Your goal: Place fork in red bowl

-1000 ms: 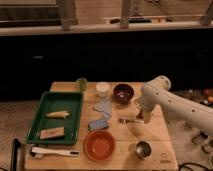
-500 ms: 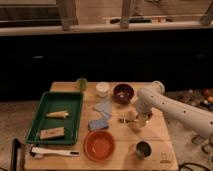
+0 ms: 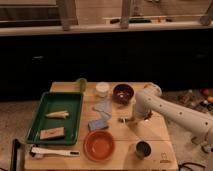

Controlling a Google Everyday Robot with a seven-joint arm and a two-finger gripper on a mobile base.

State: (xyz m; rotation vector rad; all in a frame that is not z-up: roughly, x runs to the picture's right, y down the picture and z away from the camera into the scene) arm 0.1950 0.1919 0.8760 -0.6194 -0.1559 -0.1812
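The fork is a small silvery piece lying on the wooden table, right of centre. My gripper hangs from the white arm that reaches in from the right, and it sits right at the fork's right end, low over the table. The red bowl is wide and orange-red; it stands empty near the table's front edge, below and left of the fork.
A dark maroon bowl stands just behind the gripper, and a metal cup at the front right. Two blue packets lie left of the fork. A green tray, a white-handled utensil, a white cup and a green object are further left.
The arm has shifted left and its elbow has swung lower, bringing the gripper closer onto the fork. The fork and bowls have not moved.
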